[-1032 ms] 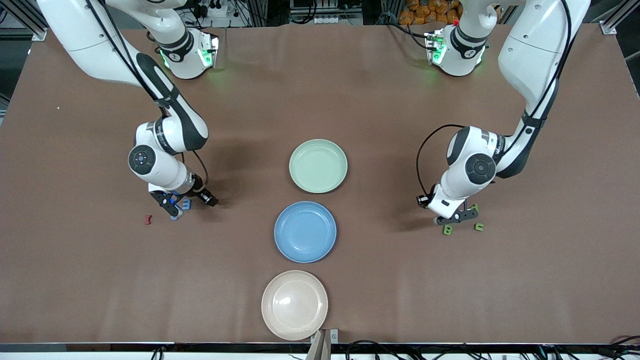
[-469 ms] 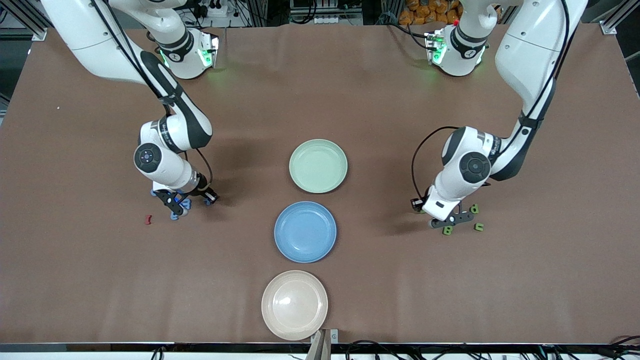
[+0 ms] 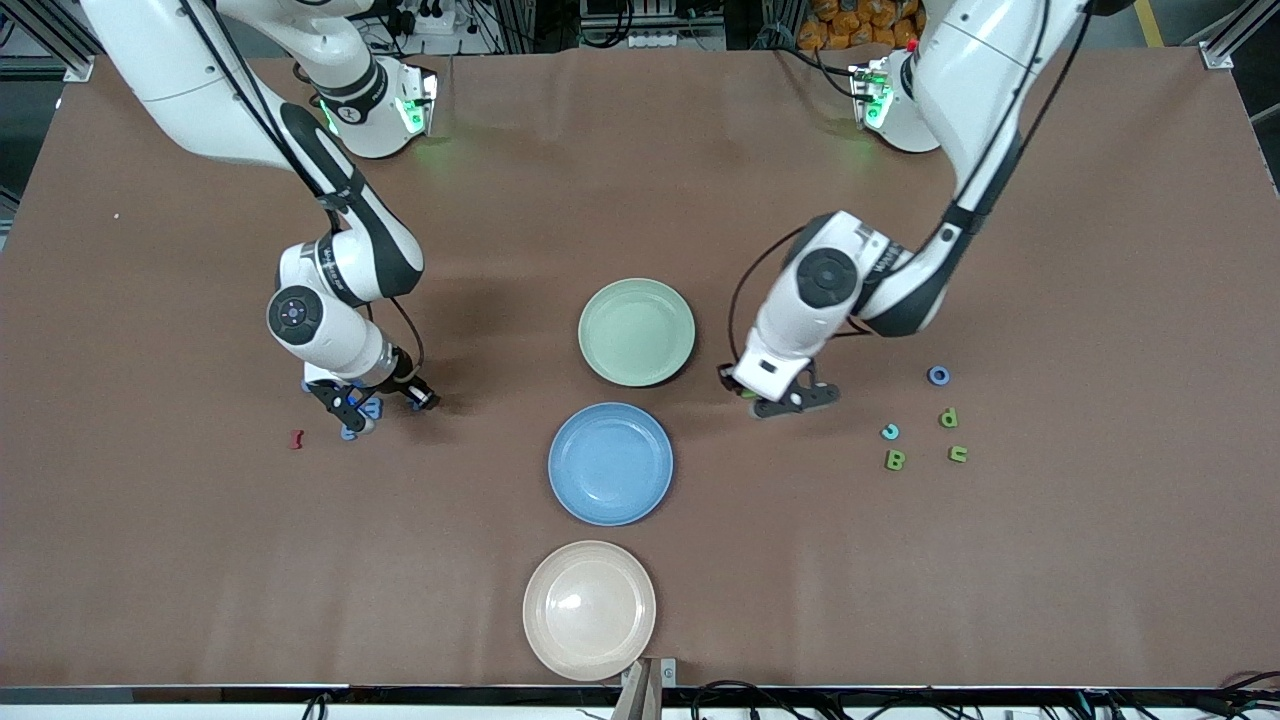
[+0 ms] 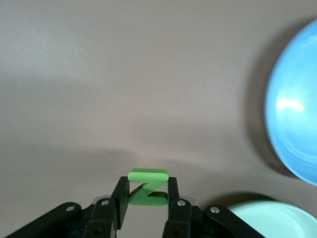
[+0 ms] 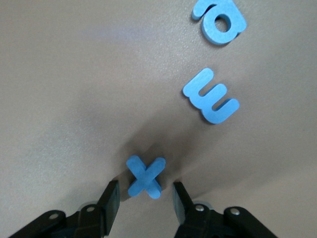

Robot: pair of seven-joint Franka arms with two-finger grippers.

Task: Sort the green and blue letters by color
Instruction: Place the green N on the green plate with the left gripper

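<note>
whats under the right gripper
A blue X on the table, between the open fingers of the right gripper. A blue E-shaped letter and another blue letter lie beside it. In the front view the gripper covers part of these letters.

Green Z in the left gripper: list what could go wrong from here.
The left gripper holds the green Z only at the jaw tips, so it could twist or slip out before reaching the green plate. The blue plate lies beside the green one, so a mistimed release could missort it.

green Z [image 4: 147,187] pinched upright, blue X [image 5: 145,177], E [image 5: 212,96] flat
</note>
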